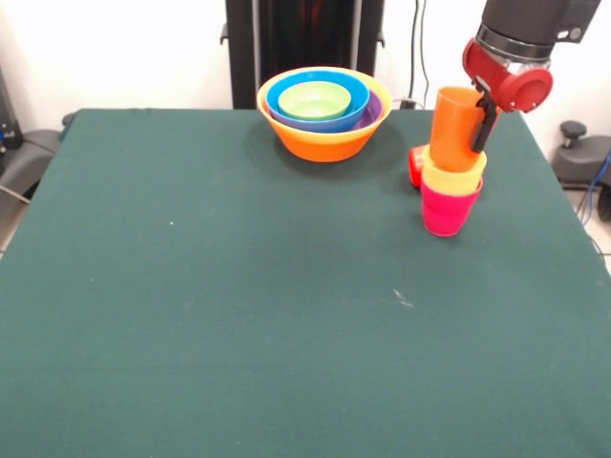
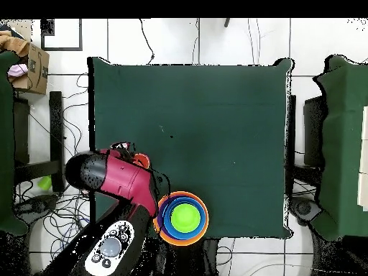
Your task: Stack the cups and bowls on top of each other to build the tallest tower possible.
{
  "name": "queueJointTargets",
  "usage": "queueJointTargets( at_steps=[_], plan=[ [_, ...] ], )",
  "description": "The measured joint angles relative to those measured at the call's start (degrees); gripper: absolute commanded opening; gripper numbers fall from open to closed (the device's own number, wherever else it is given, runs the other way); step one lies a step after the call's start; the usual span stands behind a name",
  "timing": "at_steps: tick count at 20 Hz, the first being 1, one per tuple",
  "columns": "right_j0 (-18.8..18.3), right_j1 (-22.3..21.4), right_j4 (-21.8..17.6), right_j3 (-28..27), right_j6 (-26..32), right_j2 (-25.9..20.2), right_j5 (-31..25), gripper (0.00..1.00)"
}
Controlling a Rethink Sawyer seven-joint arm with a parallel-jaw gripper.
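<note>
Front view: we read no writing; pincer (image 1: 480,129) clamped on glossy tapered orange cup (image 1: 454,129), nested atop yellow cup (image 1: 452,177), pink cup (image 1: 448,212).

Nested by the table's far edge: light green bowl (image 1: 314,99) inside blue bowl (image 1: 318,98), over a purple rim, all in the large orange bowl (image 1: 324,114). To the right, upright pink cup (image 1: 447,210), yellow cup (image 1: 452,176), orange cup (image 1: 454,127) stacked. Red cup (image 1: 415,164) on its side behind.
</note>
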State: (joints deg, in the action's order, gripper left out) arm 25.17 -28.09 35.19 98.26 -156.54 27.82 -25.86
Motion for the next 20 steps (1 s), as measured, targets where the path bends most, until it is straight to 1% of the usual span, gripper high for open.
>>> queueJointTargets(
  at_steps=[8, 16, 20],
  plan=[
    [-0.02, 1.40, 0.63, 0.01, 0.00, -0.02, 0.77, 0.00],
    [-0.54, 1.40, 0.64, 0.09, 0.00, -0.35, 0.77, 0.00],
    [-1.42, 1.37, 0.64, 0.20, 0.00, -0.87, 0.77, 0.00]
  ],
)
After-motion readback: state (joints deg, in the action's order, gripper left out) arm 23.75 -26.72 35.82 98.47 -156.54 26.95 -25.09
